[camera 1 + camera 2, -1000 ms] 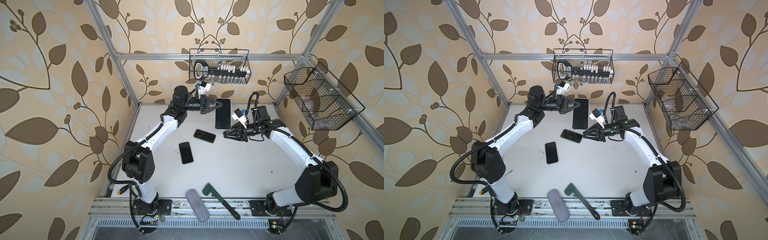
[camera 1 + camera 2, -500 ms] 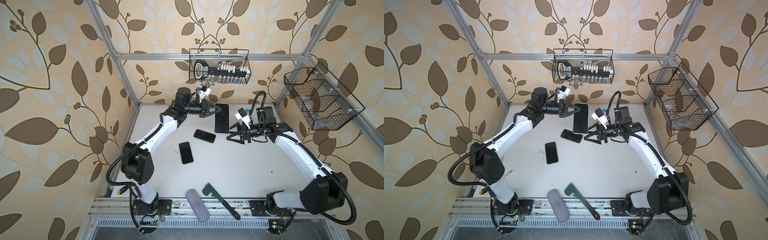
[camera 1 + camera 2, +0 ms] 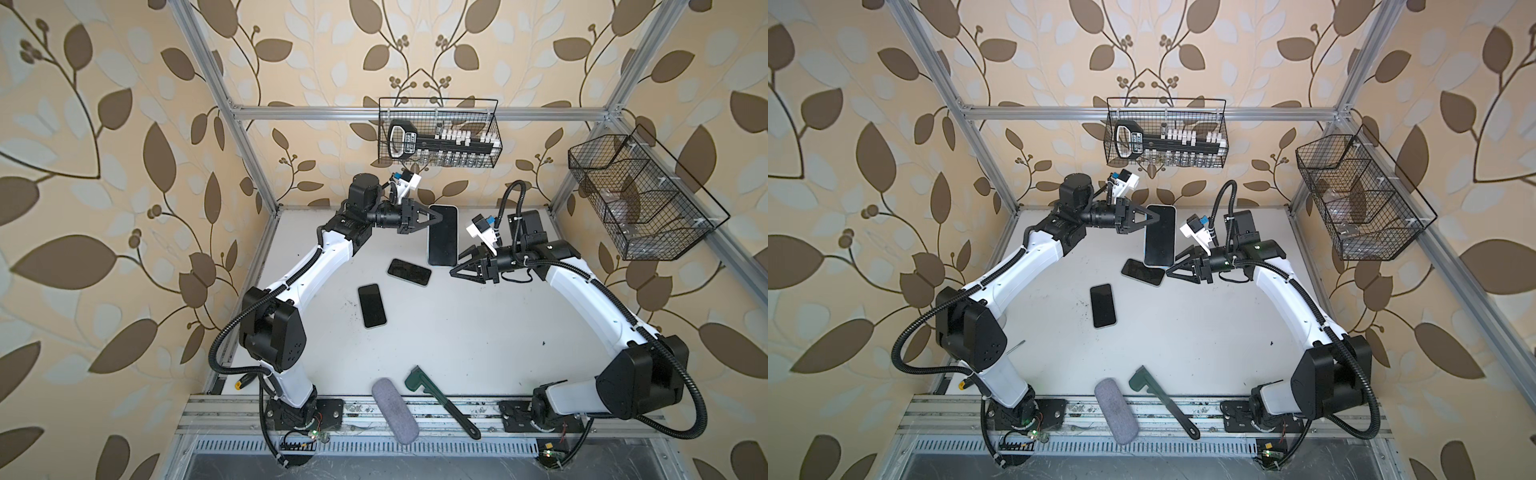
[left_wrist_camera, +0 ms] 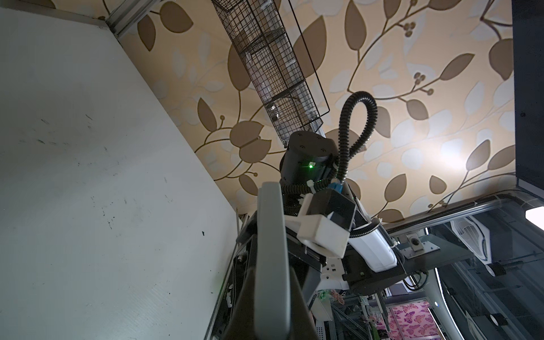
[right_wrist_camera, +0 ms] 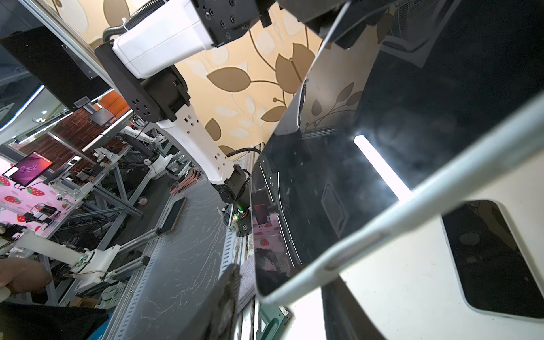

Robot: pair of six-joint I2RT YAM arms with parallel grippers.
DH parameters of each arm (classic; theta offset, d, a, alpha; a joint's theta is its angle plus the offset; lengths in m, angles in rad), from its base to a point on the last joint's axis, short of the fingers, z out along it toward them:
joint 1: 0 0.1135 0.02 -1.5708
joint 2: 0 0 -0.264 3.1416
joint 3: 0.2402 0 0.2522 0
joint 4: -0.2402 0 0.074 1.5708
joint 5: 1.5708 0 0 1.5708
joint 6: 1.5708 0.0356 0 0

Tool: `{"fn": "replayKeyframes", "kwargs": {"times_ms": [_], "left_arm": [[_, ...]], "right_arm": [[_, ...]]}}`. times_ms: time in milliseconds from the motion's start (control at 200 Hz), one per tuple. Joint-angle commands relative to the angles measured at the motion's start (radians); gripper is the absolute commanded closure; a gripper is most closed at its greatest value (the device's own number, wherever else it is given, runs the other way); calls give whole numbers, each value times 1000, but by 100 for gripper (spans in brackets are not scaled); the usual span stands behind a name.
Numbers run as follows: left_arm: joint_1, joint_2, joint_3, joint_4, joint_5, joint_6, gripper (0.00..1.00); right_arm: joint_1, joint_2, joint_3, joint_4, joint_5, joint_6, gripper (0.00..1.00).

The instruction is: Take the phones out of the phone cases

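Phone [image 3: 443, 235] edge clamped in left jaws; right jaws spread beside corner.

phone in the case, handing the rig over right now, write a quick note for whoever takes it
Left end effector: shut on the cased phone, gripping one long edge and holding it above the table.
Right end effector: open, jaws either side of the phone's near corner. I cannot tell if they touch it.
Two spare phones lie flat on the table, clear of both end effectors.
Done: cased phone picked up.
Left: the phone is not yet out of its pale case. The right end effector will probably need to work it free.
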Motion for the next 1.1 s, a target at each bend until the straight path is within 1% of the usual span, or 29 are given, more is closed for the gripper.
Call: {"fn": "replayKeyframes", "kwargs": {"times_ms": [0,165,255,540,720,855,875,980,1095], "left_arm": [[-1,-84,29,84,46,7,100],[-1,-90,25,90,49,7,100],[0,-89,25,93,48,5,100],[-2,-86,21,117,51,-10,100],[-2,-86,21,128,49,-23,100],[-2,-85,15,171,41,-59,100],[-2,-85,12,187,39,-99,100],[-2,-87,1,253,15,-183,100],[-9,-100,-16,291,-8,-220,100]], "right_arm": [[16,27,48,-18,-24,-21,60],[20,40,51,-18,-27,-18,64],[21,42,51,-18,-31,-20,69],[18,52,49,-21,-49,-24,73],[10,53,47,-46,-59,-58,81],[2,52,43,-78,-51,-110,84],[0,50,42,-83,-50,-119,84],[-12,47,28,-96,-66,-172,87],[-25,55,21,-105,-85,-200,87]]}}
